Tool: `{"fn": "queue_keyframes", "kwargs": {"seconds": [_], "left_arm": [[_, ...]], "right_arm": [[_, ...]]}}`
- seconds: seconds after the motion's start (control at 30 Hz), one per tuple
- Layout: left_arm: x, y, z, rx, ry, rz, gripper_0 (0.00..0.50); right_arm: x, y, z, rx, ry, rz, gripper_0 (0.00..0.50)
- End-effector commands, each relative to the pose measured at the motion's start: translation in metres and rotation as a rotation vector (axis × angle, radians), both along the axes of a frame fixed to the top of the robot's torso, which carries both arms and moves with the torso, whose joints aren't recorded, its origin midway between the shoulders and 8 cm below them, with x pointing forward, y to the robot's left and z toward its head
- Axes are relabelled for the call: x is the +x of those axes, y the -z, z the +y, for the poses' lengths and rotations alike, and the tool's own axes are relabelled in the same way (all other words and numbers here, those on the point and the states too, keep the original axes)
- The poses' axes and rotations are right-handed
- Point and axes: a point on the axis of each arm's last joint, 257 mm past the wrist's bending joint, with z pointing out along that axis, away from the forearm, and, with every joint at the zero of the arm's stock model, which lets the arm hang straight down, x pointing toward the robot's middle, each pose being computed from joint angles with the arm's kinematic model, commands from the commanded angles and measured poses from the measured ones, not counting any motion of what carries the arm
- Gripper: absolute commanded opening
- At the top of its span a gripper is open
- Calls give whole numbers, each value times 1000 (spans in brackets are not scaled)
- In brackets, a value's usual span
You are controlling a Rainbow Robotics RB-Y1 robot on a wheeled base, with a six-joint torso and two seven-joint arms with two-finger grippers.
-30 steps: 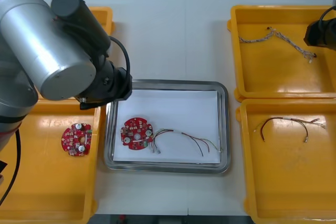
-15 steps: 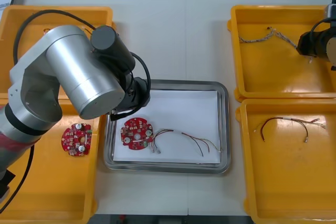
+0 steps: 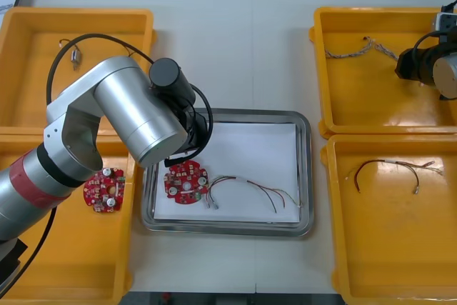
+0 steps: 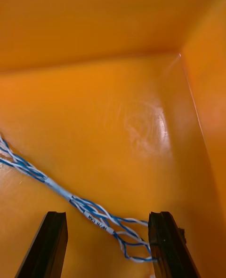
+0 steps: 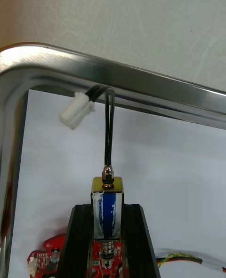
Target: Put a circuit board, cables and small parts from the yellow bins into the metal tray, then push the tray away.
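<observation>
Left gripper (image 5: 108, 208): fingers clamped on the sides of a part (image 5: 108, 195), a brass-coloured block with a blue stripe, held upright. A black lead (image 5: 109, 127) runs from its top to a white plug (image 5: 76, 110) close by the tray (image 5: 141, 78) rim, near a corner. We cannot tell whether the plug touches the rim. The part hangs over the tray's white inside, with the board (image 5: 44, 259) just beside the fingers.

From above, the left arm (image 3: 136, 116) covers the tray's (image 3: 305, 176) far-left corner. The board (image 3: 186, 180) and a red-yellow cable (image 3: 250, 187) already lie in the tray, touching each other.

Right gripper (image 4: 107, 217): fingers wide apart and holding nothing, low inside the far right bin (image 3: 385, 105). The loose end of the blue-white cable (image 4: 89, 207) passes between them, nearer one finger.

We judge two steps are in hand: the left is setting down the part, and the right is lining up for the cable.

Next, as we read it:
- The left should lower over bare white liner clear of the board, then let go. The lead and plug need to land inside the rim.
- The right should drop until the strands sit between the pads, then close. The cable is thin and lies flat, so a shallow grip may miss it.
- The push comes last.
</observation>
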Motion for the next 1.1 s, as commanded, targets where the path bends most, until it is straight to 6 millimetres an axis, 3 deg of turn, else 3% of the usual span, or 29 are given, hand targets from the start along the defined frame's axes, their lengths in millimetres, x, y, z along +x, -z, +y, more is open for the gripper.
{"fn": "queue_keyframes", "kwargs": {"seconds": [0.03,0.67,0.73,0.77,0.8,0.83,0.87,0.93,1.03,1.1], "left_arm": [[0,9,-14,40,104,-18,0],[12,27,-11,74,103,-34,0],[11,28,-10,74,102,-32,0],[11,28,-10,76,103,-31,0],[11,28,-11,73,103,-30,0],[11,28,-11,73,103,-31,0],[11,28,-11,72,104,-31,0],[11,28,-10,74,102,-30,19],[11,29,-10,74,104,-30,227],[11,28,-11,73,103,-31,306]], "right_arm": [[21,-24,17,-48,-61,-35,500],[16,-4,20,-33,-72,7,500],[16,-3,22,-29,-75,8,431],[16,-3,21,-29,-74,8,349],[16,-3,23,-28,-76,9,217],[16,-3,23,-29,-77,9,127],[16,-3,22,-28,-77,9,2],[16,-2,24,-22,-78,10,0],[16,-3,25,-11,-78,9,0],[16,-4,25,-6,-78,7,0]]}}
